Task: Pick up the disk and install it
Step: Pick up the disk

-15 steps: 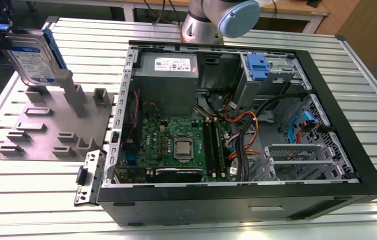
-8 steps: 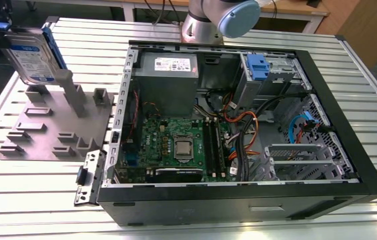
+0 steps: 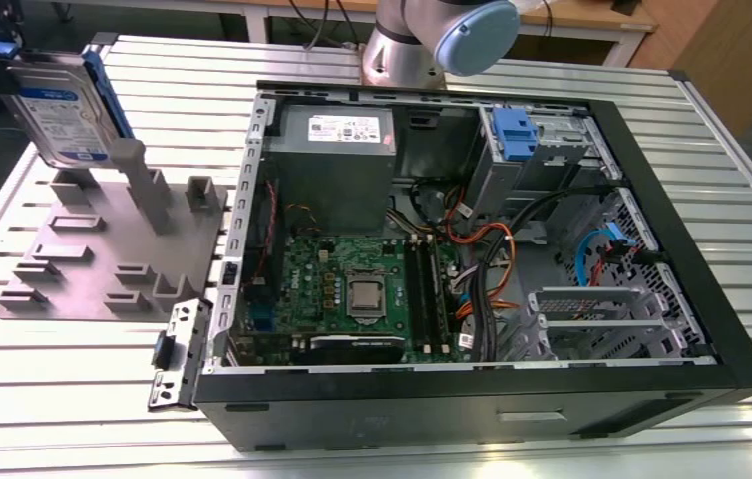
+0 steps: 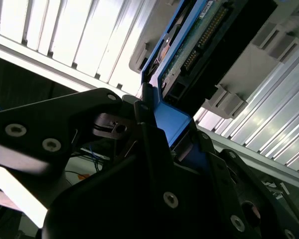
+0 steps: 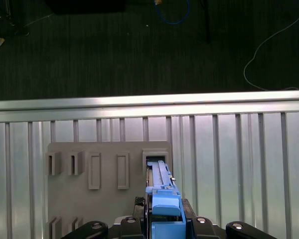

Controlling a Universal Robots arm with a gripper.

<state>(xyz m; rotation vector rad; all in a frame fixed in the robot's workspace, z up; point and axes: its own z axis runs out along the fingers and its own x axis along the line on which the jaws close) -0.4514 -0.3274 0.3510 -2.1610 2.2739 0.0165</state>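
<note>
Fingers (image 4: pixel 152 149) in the second wrist view sit shut on the blue rail (image 4: pixel 172 119) of the disk (image 4: pixel 209 35), one dark finger on each side of it, so we judge the grasp made. In the first wrist view the disk (image 5: pixel 159 177) runs edge-on from the fingers down to a slot (image 5: pixel 154 160) in the grey fixture plate (image 5: pixel 104 199) on the ribbed worktop (image 5: pixel 229 164); we cannot tell whether it is clear of that slot. In the exterior view the disk (image 3: pixel 64 110) stands upright over the grey fixture plate (image 3: pixel 84 269), well apart from the open computer case (image 3: pixel 390 399), so we judge the carry and the install into the case not yet done.
</note>
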